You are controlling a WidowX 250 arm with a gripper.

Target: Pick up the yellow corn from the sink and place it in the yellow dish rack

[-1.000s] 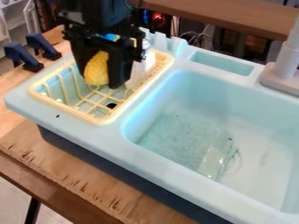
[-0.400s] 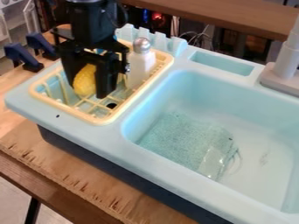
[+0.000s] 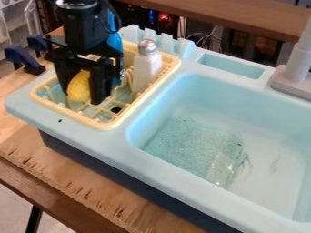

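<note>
Gripper clamped on a toy corn cob, low in the yellow dish rack
fingers sit either side of the cob; white shaker with the metal top stands nearby in the rack, light-blue sink beyond; imo going lower could snag a fingertip on the bars and knock the cob loose; a sideways swing could tip the shaker

Two blue clamps upper left, plus one yellow rack, one shaker and one bumpy yellow thing. Then just one sink basin and one grey faucet, right side.
</note>
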